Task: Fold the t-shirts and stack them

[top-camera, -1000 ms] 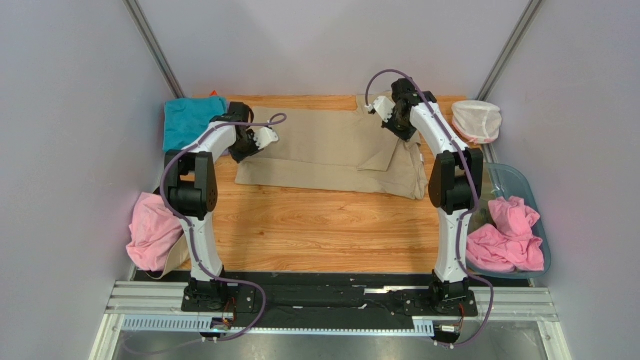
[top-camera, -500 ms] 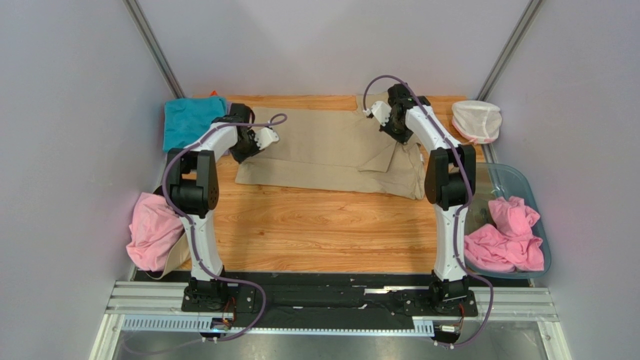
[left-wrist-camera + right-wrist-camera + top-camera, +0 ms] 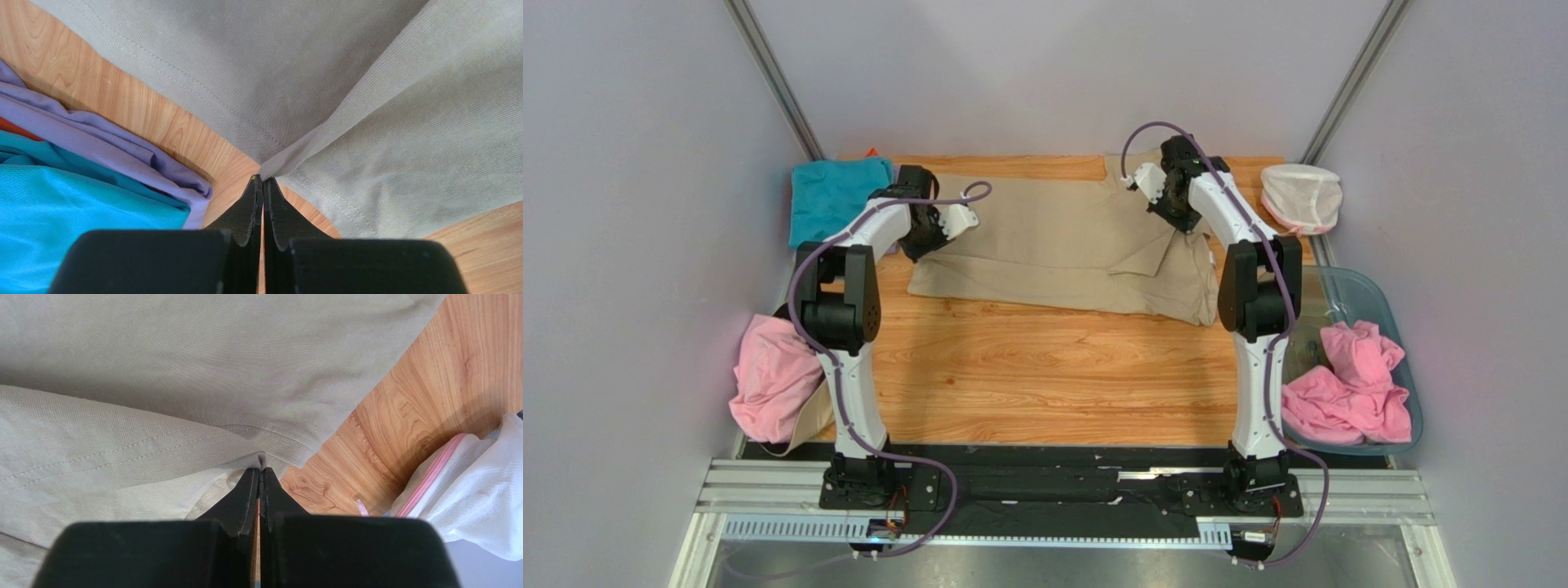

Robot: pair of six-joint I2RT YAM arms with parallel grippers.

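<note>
Pinching the tan shirt [image 3: 1063, 245], spread across the far table [image 3: 1038, 368], my left claw [image 3: 263, 179] grips a fold at its left edge and my right claw [image 3: 260, 470] a fold at its right side. The tub [image 3: 1355, 294] on my right holds crumpled pink shirts [image 3: 1347, 398]; the pouch [image 3: 1302, 196] sits behind it.

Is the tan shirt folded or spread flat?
Partly folded: the tan shirt lies mostly flat, one flap doubled over near the right claw.
</note>
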